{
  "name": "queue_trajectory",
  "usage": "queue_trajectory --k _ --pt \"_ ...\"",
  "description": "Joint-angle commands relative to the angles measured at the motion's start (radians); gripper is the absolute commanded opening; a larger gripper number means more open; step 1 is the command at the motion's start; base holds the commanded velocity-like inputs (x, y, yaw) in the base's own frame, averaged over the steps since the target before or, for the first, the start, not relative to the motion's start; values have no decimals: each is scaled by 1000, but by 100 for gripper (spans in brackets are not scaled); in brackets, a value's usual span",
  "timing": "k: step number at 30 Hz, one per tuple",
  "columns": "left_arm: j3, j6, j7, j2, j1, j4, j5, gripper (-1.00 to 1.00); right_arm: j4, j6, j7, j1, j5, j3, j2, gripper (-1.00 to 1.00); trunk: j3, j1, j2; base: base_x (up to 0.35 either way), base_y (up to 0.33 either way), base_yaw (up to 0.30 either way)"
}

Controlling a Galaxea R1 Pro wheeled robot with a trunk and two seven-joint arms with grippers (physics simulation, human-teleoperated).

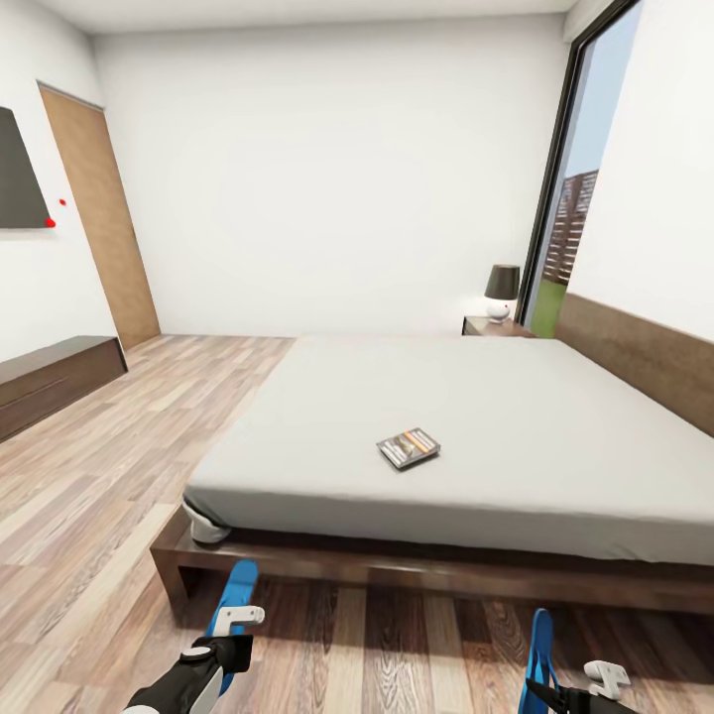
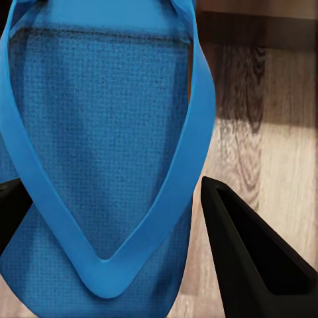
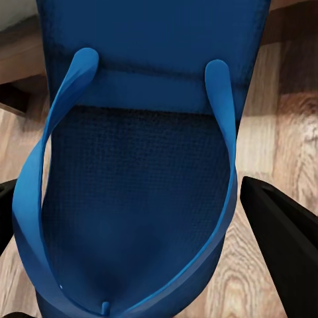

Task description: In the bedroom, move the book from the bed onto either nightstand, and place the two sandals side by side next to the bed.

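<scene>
Head view: the bed (image 1: 516,416) sits ahead w/ the book (image 1: 409,447) lying flat near the mattress's near edge, roughly mid-width. The nightstand (image 1: 493,325) w/ its lamp (image 1: 502,291) is at the far right corner, beside the headboard (image 1: 645,357). Left gripper (image 1: 236,625) is low at the near left, just off the bed frame's near-left corner, w/ one blue sandal (image 1: 236,587) at it; right gripper (image 1: 585,684) is low at the near right w/ the other sandal (image 1: 540,645). The two are well apart.

Left wrist view: the fingers (image 2: 255,258) stand either side of the sandal sole over the wood floor (image 2: 278,132). Whether they press it, can't tell.

Right wrist view: the fingers (image 3: 285,225) flank the second sandal the same way, spread wide; contact unclear.

Risk, as I judge it: the sandals end up apart rather than side by side, since the arms are spread; a loose hold could let one slip or twist. Both arms reach forward and down, wrists angled toward the floor.
</scene>
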Motion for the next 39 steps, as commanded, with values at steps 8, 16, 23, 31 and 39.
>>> queue_trajectory --k 8,16,23,31,39 --pt "6 6 -1 -1 0 -2 -12 -100 1 0 4 -1 4 -8 0 -100 -26 31 -57 0 0 0" --pt "6 6 -1 -1 0 -2 -12 -100 1 0 4 -1 4 -8 0 -100 -51 61 -113 0 0 0" --pt "6 6 -1 -1 0 -2 -12 -100 1 0 4 -1 4 -9 0 -100 -73 88 -162 0 0 0" --pt "8 6 -1 -1 0 -1 -10 -100 7 156 224 -1 -40 -12 -145 -100 -98 119 -218 0 0 0" --pt "9 6 -2 -4 0 -1 -9 -100 -3 322 273 -1 -47 -10 -163 -100 -123 149 -274 0 0 0"
